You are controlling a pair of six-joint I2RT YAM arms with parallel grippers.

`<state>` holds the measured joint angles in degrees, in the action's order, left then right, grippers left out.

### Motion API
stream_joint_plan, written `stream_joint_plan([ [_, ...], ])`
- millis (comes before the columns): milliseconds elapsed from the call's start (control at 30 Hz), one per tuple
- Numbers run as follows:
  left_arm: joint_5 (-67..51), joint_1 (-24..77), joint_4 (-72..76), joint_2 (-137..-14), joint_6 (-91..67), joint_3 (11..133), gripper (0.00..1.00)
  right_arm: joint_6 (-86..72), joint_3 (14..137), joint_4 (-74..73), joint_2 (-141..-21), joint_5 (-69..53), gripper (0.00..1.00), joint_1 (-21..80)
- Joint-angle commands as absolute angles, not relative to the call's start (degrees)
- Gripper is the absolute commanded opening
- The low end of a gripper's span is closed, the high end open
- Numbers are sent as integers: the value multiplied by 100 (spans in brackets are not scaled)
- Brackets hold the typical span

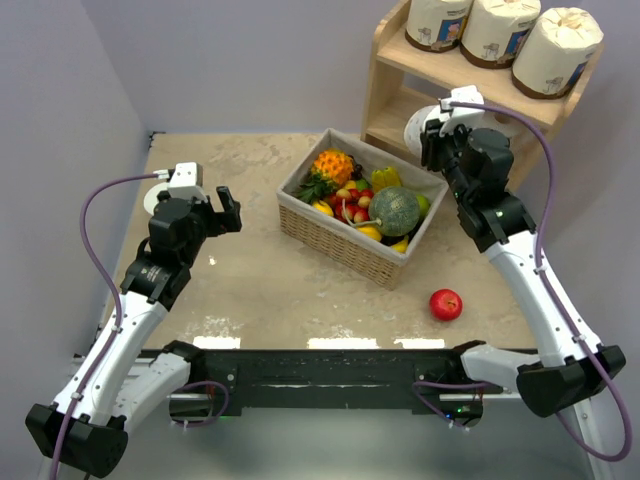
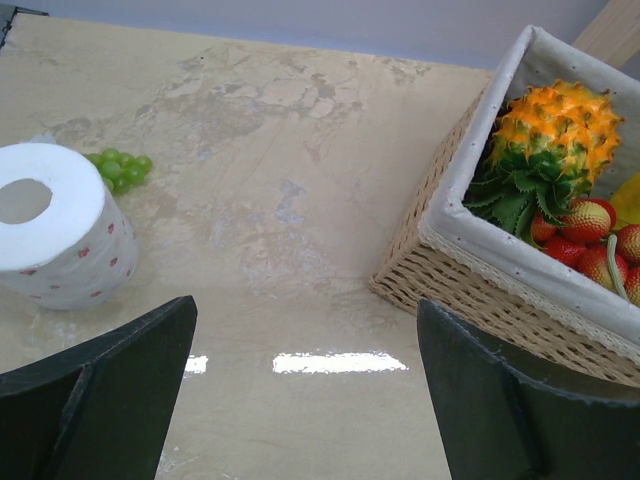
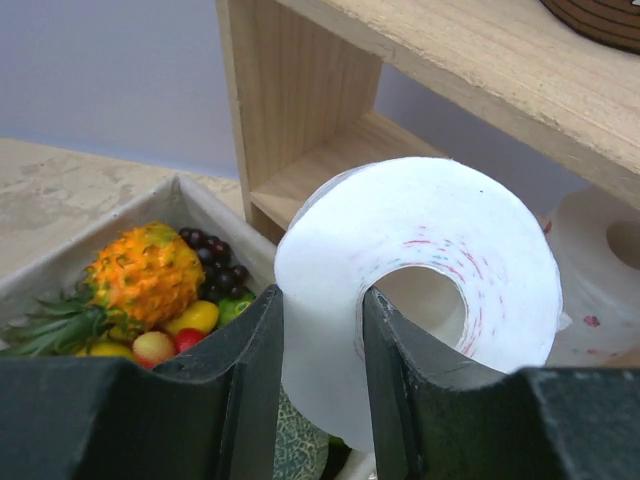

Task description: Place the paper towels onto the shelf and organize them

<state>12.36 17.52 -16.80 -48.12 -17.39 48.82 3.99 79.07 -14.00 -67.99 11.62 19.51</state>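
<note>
The left arm (image 1: 115, 345) and right arm (image 1: 530, 280) are white with black joints and looping purple cables (image 1: 90, 240).

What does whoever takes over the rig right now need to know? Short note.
Left end effector: open, empty, above the table, beside the table roll, a bare one standing on end.
Right end effector: shut on the held roll, also bare, one finger in its core, in front of the shelf at its lower tier.
Done: three wrapped rolls on the top tier; one shelved bare roll on the lower tier.
Left: set the held roll on the lower tier, then fetch the table roll.
</note>
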Motion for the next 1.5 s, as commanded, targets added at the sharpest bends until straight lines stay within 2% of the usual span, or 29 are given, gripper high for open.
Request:
stream_joint_plan([
  [0, 1274, 1749, -1406, -4799, -1775, 4834, 97, 1291, 7647, -26, -6679, 1345, 25, 1986],
  [233, 1310, 1749, -1415, -4790, -1758, 4825, 97, 2055, 7585, 500, -6925, 1292, 26, 2039],
  [600, 1354, 1740, -1432, -4763, -1740, 4834, 97, 2926, 7796, 492, -7505, 1362, 27, 2153],
  [1100, 1336, 1740, -1424, -4790, -1740, 4825, 97, 4429, 7453, 1661, -8261, 3180, 28, 2417],
  [1467, 1318, 1749, -1415, -4746, -1740, 4825, 97, 4755, 7480, 1626, -8490, 4008, 27, 2347],
])
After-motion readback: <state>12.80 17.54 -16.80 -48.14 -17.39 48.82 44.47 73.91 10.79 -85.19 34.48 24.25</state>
